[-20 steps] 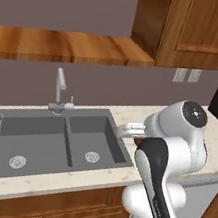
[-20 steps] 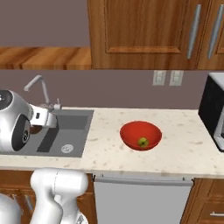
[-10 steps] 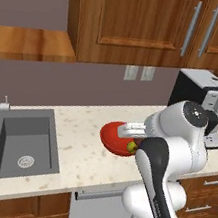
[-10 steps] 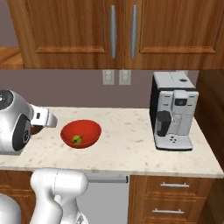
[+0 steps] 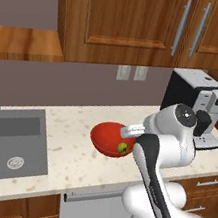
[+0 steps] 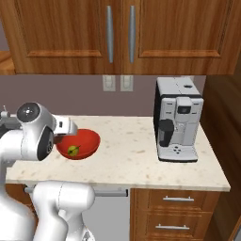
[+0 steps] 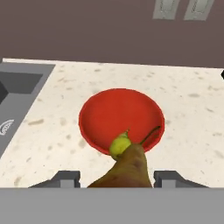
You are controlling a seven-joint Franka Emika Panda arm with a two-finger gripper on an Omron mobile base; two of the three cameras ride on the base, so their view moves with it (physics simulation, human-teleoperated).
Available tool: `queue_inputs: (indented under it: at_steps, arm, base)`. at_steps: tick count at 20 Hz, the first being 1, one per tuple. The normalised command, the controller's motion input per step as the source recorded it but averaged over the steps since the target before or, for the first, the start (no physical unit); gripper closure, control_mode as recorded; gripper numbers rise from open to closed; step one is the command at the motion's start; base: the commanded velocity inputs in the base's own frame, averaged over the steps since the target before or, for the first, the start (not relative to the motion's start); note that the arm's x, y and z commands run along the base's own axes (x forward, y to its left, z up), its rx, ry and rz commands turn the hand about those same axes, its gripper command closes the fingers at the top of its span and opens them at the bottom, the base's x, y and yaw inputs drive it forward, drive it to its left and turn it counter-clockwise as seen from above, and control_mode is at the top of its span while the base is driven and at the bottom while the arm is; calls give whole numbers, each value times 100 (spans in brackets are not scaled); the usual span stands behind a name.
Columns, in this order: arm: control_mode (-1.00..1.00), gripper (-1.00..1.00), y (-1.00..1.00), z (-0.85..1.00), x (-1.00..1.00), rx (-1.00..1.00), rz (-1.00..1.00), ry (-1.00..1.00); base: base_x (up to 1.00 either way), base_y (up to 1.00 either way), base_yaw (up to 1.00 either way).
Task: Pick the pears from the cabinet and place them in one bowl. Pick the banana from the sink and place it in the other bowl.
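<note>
My gripper (image 7: 117,179) is shut on the reddish brown pear (image 7: 127,169), which rises between the two fingertips (image 7: 65,178) in the hand view. Just beyond it the red bowl (image 7: 121,114) sits on the counter with the yellow-green pear (image 7: 118,145) lying against its near inner wall. The base views show that bowl (image 5: 105,136) (image 6: 82,141) and the pear in it (image 5: 122,147) (image 6: 73,150) right beside my white hand. The sink (image 5: 5,138) lies at the left. The cabinet's open shelf (image 5: 21,42) is at the upper left. The banana and the other bowl are out of view.
A white and black coffee machine (image 5: 195,103) (image 6: 178,120) stands on the speckled counter (image 6: 136,155) to the right of the bowl. Panelled cabinet doors (image 6: 117,33) hang above. Wall outlets (image 5: 130,73) sit behind the bowl.
The base has driven right along the counter, so the whole picture has shifted left: the sink slid to the edge and the coffee machine came in. The gripper stays shut on the pear.
</note>
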Motion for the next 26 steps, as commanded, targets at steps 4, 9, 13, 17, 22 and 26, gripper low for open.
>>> queue_inputs:
  at_steps: [4,9,13,17,22,26]
  arm:
    - [-100,100,0,-51,94,-4,1,-4]
    - [-100,100,1,-33,100,-1,0,0]
    - [-100,100,13,-30,100,0,0,1]
    - [-100,100,33,-38,100,0,0,9]
    - [-100,-100,40,-69,77,-6,0,23]
    - [-100,-100,1,-14,21,-2,0,4]
  base:
    - [0,0,0]
    - [0,0,0]
    - [0,0,0]
    - [0,0,0]
    - [0,0,0]
    - [0,0,0]
